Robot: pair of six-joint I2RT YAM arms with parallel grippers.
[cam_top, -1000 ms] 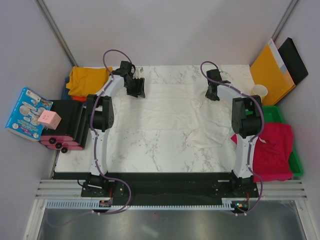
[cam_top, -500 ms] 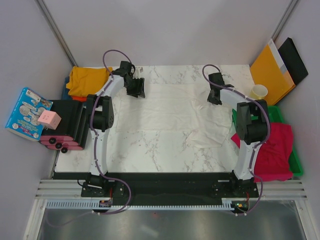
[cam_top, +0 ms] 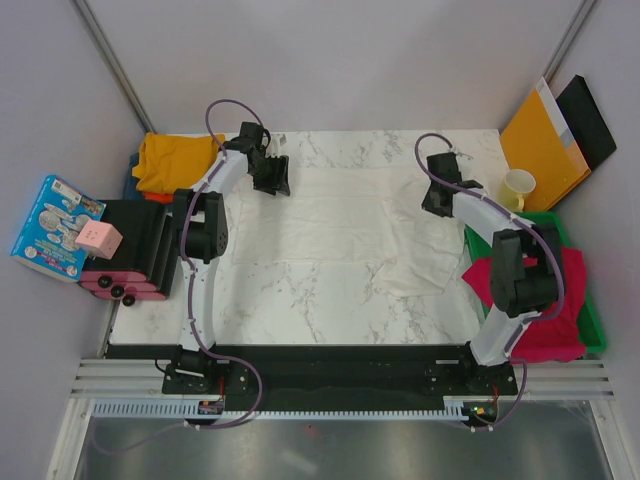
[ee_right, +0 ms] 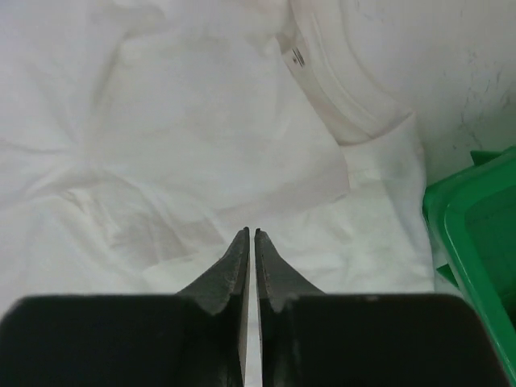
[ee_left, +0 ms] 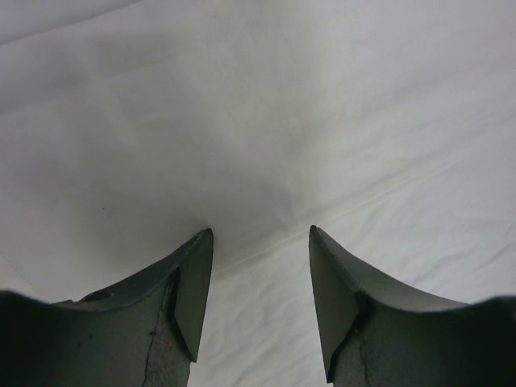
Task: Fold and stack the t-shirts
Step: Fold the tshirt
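**Right arm swung out toward the tray, left one hasn't budged**

Compared to half a second ago, the right arm's elbow has drifted out over the pink shirt. The right gripper has slid a little nearer and further right along the white shirt. The left arm looks the same as before.

Right gripper: fingers pressed together with only a hairline between them, tips pointing down over the white cloth close to the collar. The neck label shows just ahead of them. I can't see any cloth pinched in there, and I can't tell if the tips actually touch the shirt.

Left gripper: fingers parted fairly wide over the shirt's far left corner. Smooth cloth fills the whole wrist view and nothing is gripped.

The white shirt lies spread across the far half of the table, its right part rumpled and doubled over toward the near side. The yellow shirt is bunched at the far left corner, with a bit of the orange shirt poking out just beside it. The pink shirt is heaped in the tray at the right edge. A cup stands just beyond the tray, beside the envelope leaning at the wall.
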